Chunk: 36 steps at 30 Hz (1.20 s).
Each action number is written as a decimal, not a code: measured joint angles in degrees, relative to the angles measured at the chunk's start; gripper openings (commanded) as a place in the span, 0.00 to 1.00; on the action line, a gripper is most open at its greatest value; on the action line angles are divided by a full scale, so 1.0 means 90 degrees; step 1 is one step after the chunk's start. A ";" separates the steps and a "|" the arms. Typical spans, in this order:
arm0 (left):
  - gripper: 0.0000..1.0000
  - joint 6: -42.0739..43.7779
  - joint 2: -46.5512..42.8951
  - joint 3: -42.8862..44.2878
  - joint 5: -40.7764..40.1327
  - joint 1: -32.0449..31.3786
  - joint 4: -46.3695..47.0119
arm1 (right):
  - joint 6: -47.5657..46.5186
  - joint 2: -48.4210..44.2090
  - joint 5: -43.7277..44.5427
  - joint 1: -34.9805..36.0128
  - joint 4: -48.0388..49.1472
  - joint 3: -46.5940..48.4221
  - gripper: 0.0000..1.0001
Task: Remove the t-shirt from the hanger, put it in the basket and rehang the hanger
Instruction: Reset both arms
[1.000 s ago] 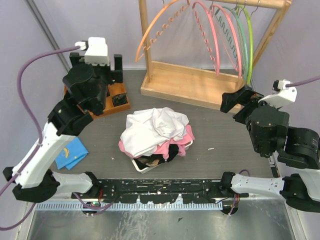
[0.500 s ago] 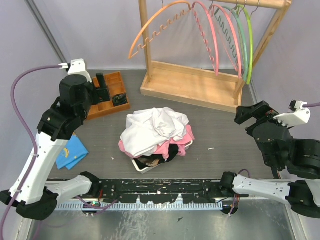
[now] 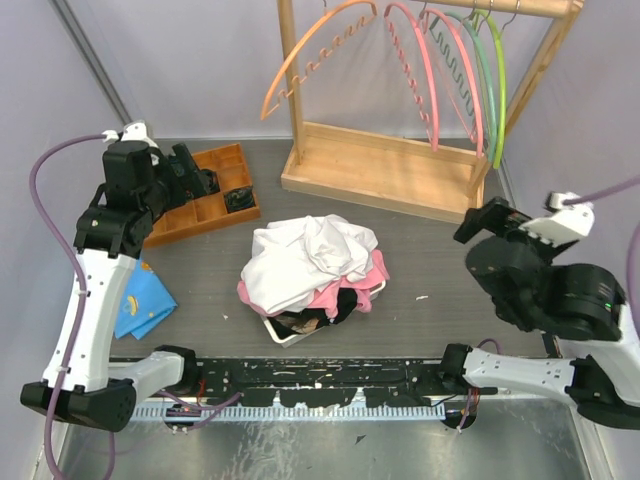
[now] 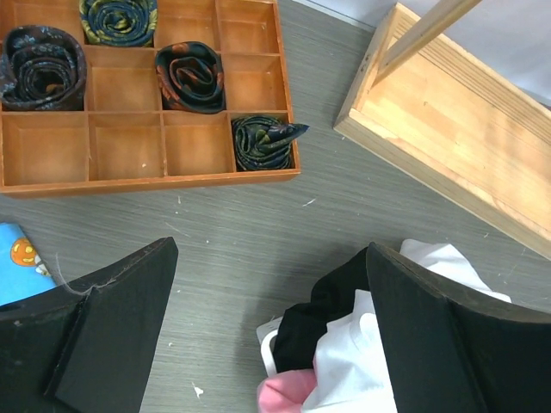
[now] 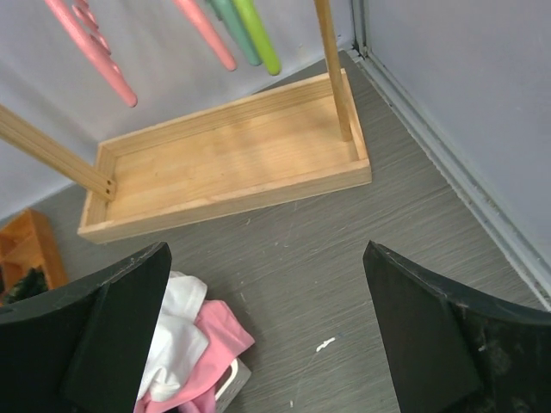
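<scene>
1. T-shirt [image 3: 315, 250]: white, crumpled on top of a pink garment [image 3: 330, 297], heaped on a white basket [image 3: 285, 333] mid-table, in front of the wooden rack [image 3: 380, 165].
2. Left gripper [image 4: 269, 254]: jaws wide apart, empty, near the orange tray [image 4: 129, 146].
3. Right gripper [image 5: 267, 254]: jaws wide apart, empty, right of the heap.
4. Coloured hangers [image 3: 430, 80] hang on the rack.

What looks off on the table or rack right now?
The clothes pile overflows its small white bin, pink and black fabric spilling over its rim. On the rack, the orange hanger angles out left, apart from the other hangers. No hanger carries a shirt.
</scene>
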 measured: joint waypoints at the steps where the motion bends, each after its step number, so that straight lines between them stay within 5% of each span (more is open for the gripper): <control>1: 0.98 -0.0019 0.0029 0.0000 0.0061 0.0036 0.0007 | -0.0068 0.0153 0.0015 0.0000 -0.0010 0.0049 1.00; 10: 0.98 -0.0117 0.0299 0.0002 0.0442 0.0432 0.0134 | -0.0568 0.1523 -0.0151 -0.0476 0.0527 -0.0308 1.00; 27: 0.98 -0.0257 0.0537 0.0075 0.0748 0.0792 0.0180 | -0.3555 0.1001 -0.4044 -0.5916 0.3682 -0.2834 1.00; 36: 0.98 -0.0338 0.0287 0.0075 0.0714 0.0809 0.0177 | -0.3776 0.1069 -0.4680 -0.6727 0.4216 -0.3157 1.00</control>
